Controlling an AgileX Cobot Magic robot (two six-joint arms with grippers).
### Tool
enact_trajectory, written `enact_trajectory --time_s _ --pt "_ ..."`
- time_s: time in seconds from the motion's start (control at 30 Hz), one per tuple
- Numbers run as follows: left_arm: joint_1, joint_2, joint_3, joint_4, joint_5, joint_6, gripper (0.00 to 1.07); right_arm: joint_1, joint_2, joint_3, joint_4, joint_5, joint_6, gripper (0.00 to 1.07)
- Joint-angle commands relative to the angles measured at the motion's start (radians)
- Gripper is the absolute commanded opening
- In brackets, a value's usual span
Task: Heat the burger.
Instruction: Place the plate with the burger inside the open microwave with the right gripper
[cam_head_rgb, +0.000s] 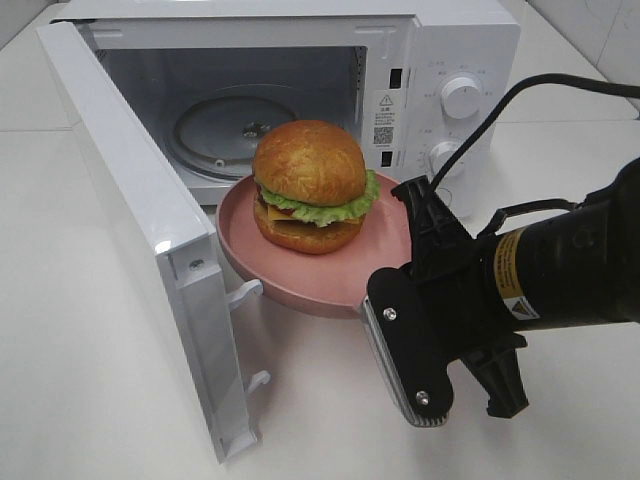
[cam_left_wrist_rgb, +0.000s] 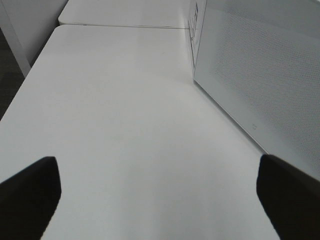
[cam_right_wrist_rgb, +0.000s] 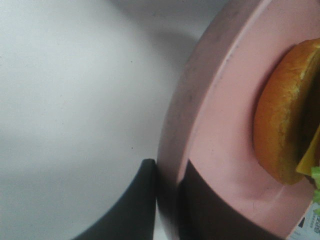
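Observation:
The burger, with a golden bun and a lettuce frill, sits on a pink plate held in the air just in front of the open microwave. My right gripper is shut on the plate's right rim. In the right wrist view its fingers pinch the pink rim, one above and one below, with the burger close by. My left gripper shows only in the left wrist view, low over the white table. It is open, with nothing between its fingers.
The microwave door swings out to the left towards the table's front, close to the plate's left edge. A glass turntable lies inside the cavity. The door's dotted panel stands beside my left gripper.

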Motion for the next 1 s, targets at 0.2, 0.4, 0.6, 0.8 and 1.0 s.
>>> enact_trajectory --time_s 0.2,0.4,0.6,0.8,1.0 --pt "-0.005 -0.027 0.005 -0.006 -0.009 0.001 1.01 -0.061 -0.007 -0.017 0.209 -0.105 -0.246 0.00" --pt "-0.005 -0.027 0.005 -0.006 -0.009 0.001 1.01 -0.072 -0.004 -0.017 0.388 -0.136 -0.441 0.00" --pt "-0.005 -0.027 0.005 -0.006 -0.009 0.001 1.01 -0.072 -0.004 -0.017 0.615 -0.155 -0.698 0.00" --pt "-0.005 -0.027 0.005 -0.006 -0.009 0.001 1.01 -0.072 -0.004 -0.022 0.754 -0.179 -0.845 0.00" --pt "-0.005 -0.027 0.005 -0.006 -0.009 0.001 1.01 -0.072 -0.004 -0.044 0.806 -0.181 -0.897 0.00"
